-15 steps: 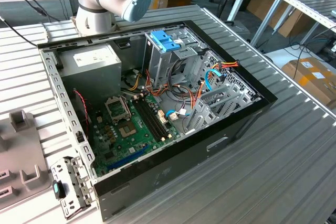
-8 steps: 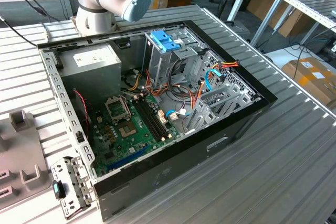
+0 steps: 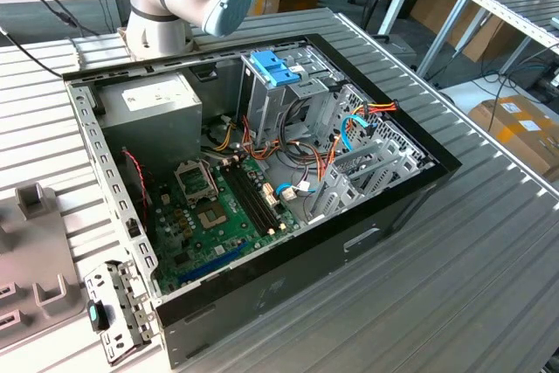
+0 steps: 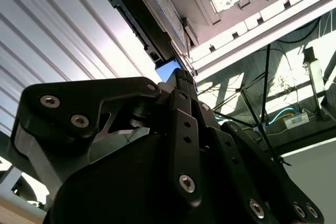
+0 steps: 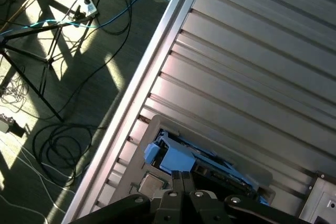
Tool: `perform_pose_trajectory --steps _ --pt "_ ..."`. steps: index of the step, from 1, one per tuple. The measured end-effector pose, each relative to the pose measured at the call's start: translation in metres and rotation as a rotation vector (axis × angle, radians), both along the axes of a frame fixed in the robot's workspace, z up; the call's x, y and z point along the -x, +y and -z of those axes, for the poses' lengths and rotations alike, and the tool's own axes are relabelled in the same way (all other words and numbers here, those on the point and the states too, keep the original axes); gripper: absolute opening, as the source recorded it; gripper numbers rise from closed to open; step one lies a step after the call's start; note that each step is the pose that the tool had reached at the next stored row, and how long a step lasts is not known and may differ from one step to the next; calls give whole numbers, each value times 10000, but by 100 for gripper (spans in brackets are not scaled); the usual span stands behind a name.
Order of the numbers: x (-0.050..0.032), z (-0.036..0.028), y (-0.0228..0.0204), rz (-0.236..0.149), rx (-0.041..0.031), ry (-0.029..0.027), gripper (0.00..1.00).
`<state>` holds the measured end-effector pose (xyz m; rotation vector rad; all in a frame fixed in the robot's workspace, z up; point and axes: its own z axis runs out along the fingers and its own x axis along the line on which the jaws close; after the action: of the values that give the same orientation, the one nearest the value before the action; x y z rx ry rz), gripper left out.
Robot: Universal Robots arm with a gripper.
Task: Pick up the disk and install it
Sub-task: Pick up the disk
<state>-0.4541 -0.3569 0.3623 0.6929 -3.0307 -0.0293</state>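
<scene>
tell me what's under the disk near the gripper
The disk lies in a pale grey holder on the ribbed metal table. The disk's body covers the holder's floor, so anything directly beneath it cannot be seen.

disk [image 5: 176, 157]: light-blue plastic rail, smooth | table [image 5: 252, 51]: ribbed bare metal, satin sheen | computer case [image 3: 288, 277]: matt black

Open black computer case [image 3: 288, 281] lying on a ribbed metal worktop [image 3: 476, 272], green motherboard [image 3: 210, 229] inside, grey power supply [image 3: 157, 104] beside it, blue plastic bracket [image 3: 275, 69] atop a metal drive cage [image 3: 265, 111], cardboard box [image 3: 517, 133] at the exterior view's right, black cables [image 5: 55, 148] looped on the floor
</scene>
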Motion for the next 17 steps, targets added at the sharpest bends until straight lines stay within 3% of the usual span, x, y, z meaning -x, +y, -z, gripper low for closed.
perform_pose_trajectory --steps 4,13,17 --pt "0 0 0 -111 0 -1 11" --pt "0 1 0 -2172 0 -8 11" --pt "0 1 0 -2876 0 -10 11"
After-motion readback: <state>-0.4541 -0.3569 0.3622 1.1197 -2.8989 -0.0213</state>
